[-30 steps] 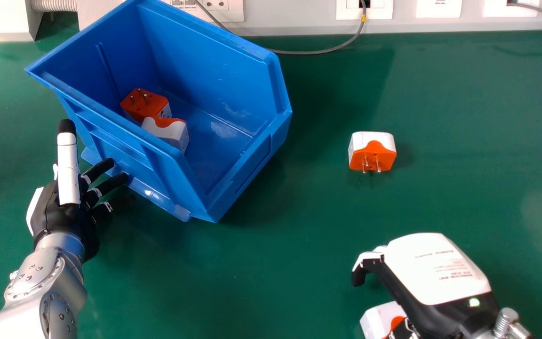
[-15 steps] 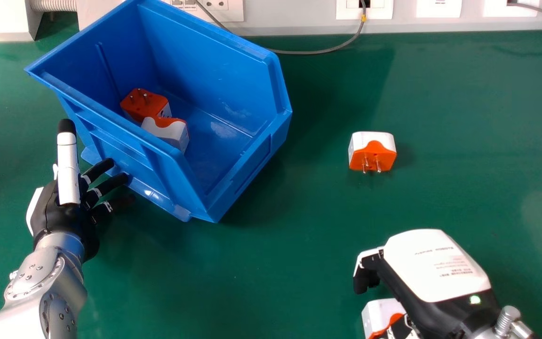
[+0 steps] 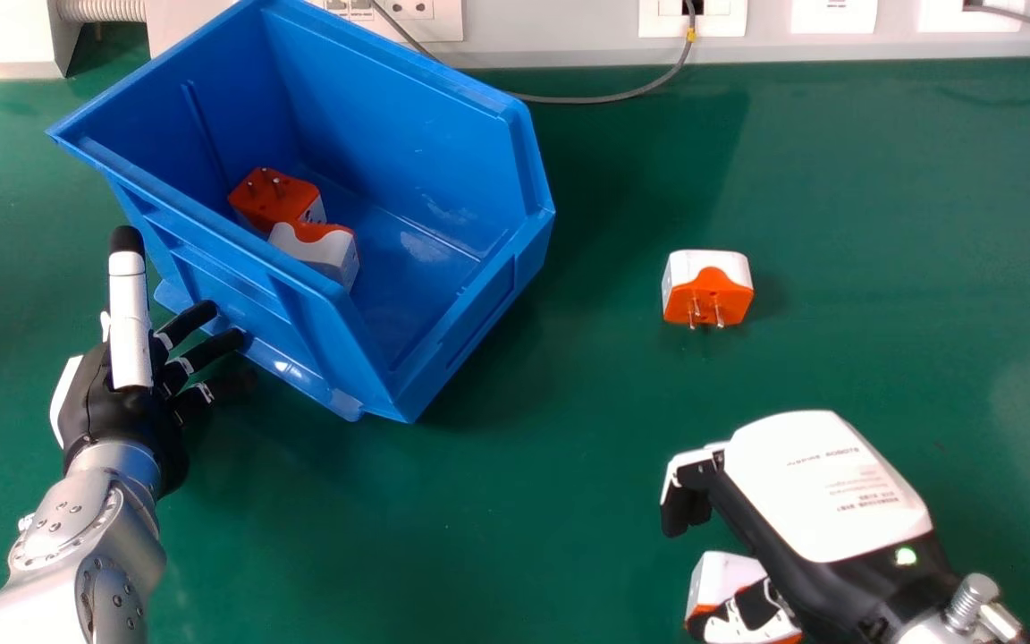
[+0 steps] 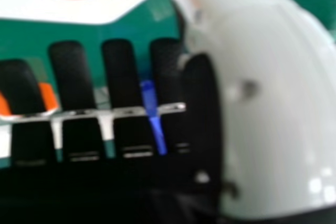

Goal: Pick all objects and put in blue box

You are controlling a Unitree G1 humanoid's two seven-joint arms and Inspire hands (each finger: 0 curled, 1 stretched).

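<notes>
While partly hidden, the white and orange near plug is to the right of the blue box, closer to the robot. One edge pokes out, with green table between it and the box. The right hand covers its other side; the hand is partly closed, but I can't tell if it holds the plug.

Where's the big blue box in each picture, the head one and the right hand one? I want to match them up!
Head view: the blue box is in the upper left part.
Right hand view: a thin blue strip, probably a bit of the box, peeks through a narrow gap in the black part of the right hand.
Shared landmark: the green tabletop.
</notes>
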